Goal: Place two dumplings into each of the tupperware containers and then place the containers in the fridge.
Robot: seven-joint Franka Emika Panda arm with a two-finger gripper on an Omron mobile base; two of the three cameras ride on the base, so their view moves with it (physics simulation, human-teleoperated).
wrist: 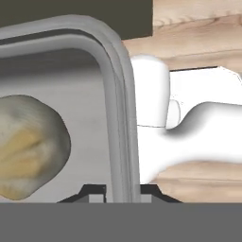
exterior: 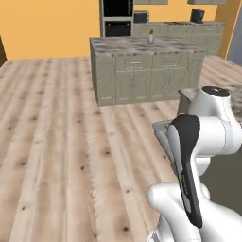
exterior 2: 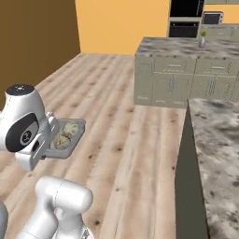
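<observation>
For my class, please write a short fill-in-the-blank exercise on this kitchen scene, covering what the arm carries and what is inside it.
1. The end effector is shut on the rim of a tupperware ____.
2. In the right base view, the container holds ____ dumplings.
3. The container hangs in the air above the wooden ____.
4. On the kitchen island stands a small ____.

Missing words: container; two; floor; vase

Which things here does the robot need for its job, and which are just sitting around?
For the job:
- shallow grey translucent tupperware container, its rim pinched in the shut jaws of the gripper
- two pale beige crinkled dumplings inside it

Just sitting around:
- small vase with a green sprig on the marble island
- black wall oven
</observation>
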